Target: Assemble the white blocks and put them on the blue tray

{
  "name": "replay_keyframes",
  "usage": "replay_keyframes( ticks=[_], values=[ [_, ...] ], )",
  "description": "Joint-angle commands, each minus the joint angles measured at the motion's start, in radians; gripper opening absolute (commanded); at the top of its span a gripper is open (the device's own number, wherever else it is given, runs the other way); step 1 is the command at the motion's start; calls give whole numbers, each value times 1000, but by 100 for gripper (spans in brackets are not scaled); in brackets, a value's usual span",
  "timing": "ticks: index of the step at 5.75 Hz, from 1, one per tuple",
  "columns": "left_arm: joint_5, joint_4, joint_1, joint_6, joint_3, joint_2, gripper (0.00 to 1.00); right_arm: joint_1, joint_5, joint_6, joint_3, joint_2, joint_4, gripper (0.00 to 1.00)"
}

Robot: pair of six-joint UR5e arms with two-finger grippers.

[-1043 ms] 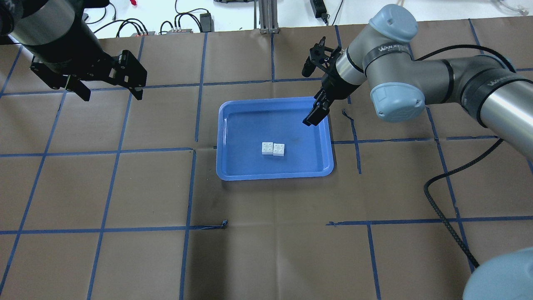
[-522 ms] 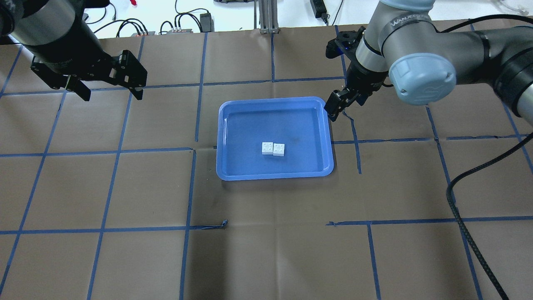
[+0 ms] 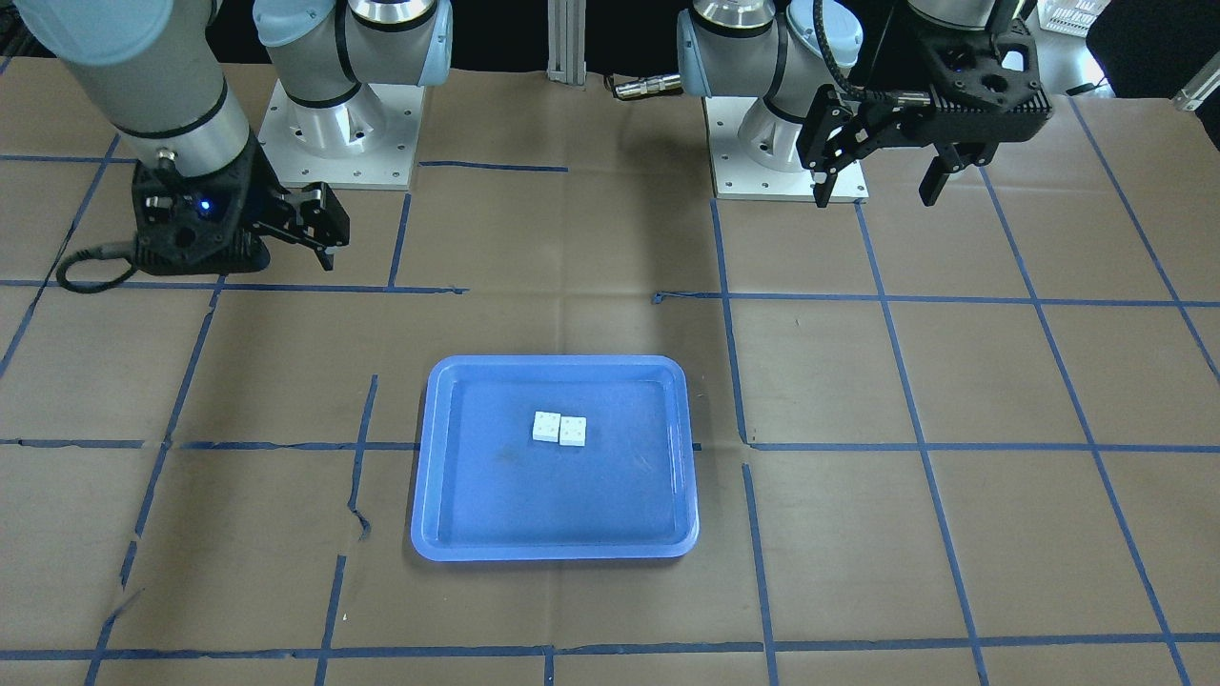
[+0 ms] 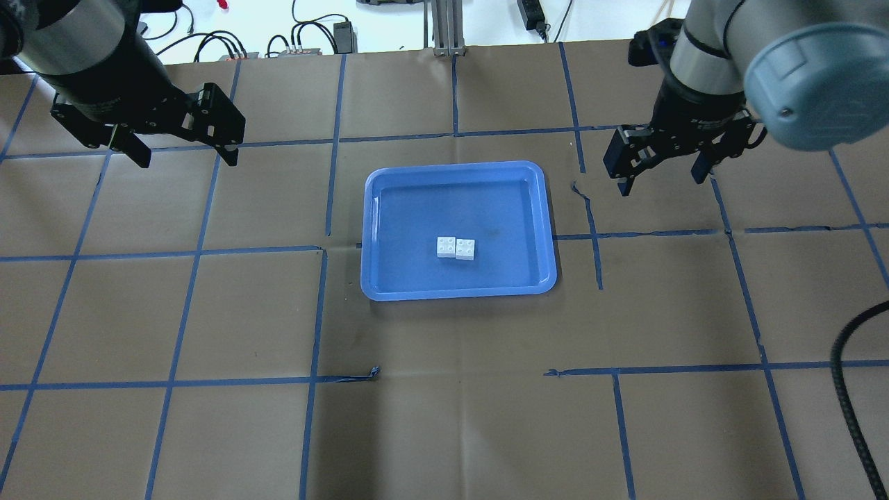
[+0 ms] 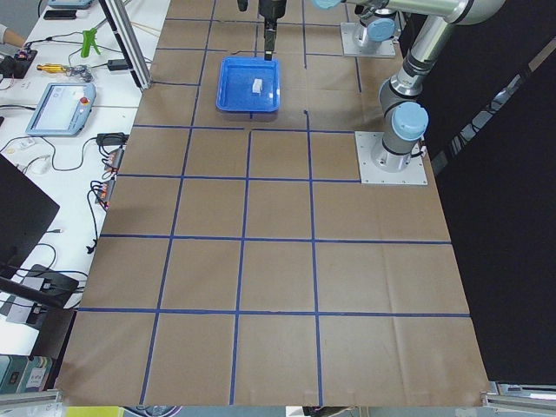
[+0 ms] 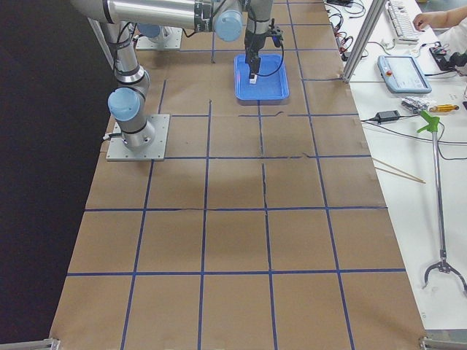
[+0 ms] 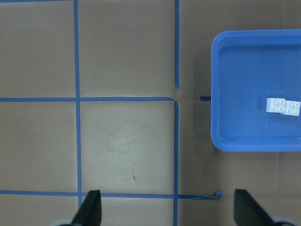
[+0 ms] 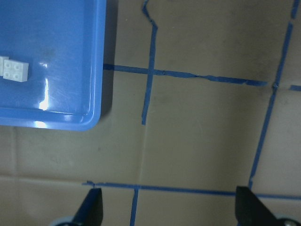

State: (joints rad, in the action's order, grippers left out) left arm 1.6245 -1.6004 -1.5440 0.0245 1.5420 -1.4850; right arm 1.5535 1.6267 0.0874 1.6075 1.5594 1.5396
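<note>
White studded plastic blocks point(image 4: 455, 248) lie seemingly joined in the flat blue plastic tray point(image 4: 417, 208), so the left gripper point(image 4: 187, 151) at ten o'clock and the right gripper point(image 4: 663, 177) at two hang released.

Right wrist view: the blue tray point(image 8: 96, 70) ran off the top and left edges, and the frame cut the left one of the white blocks point(image 8: 14, 69). Of the right end effector point(image 8: 170, 207) we saw only two fingertips point(image 8: 91, 209) at the bottom edge.

Left wrist view: tray clipped at the right edge; left end effector point(image 7: 169, 207) likewise reduced to its tips.

Both side views: blocks a white speck, too small for us to count.

Nowhere could we tell whether the blocks were locked together or merely touching.

Overhead: both arms cut off by the frame.
</note>
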Motion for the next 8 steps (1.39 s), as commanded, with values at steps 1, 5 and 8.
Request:
replay_keyframes(
  ticks=[1,5,8],
  values=[
    [0,-1,-1,0,0,0,99,20,-40,-130,-52,48,-81,100],
    [0,0,1,0,0,0,99,13,-60,-124,-60,15,-64,100],
    [0,0,1,0,0,0,99,13,-57,-127,-89,-15,-58,100]
  ],
)
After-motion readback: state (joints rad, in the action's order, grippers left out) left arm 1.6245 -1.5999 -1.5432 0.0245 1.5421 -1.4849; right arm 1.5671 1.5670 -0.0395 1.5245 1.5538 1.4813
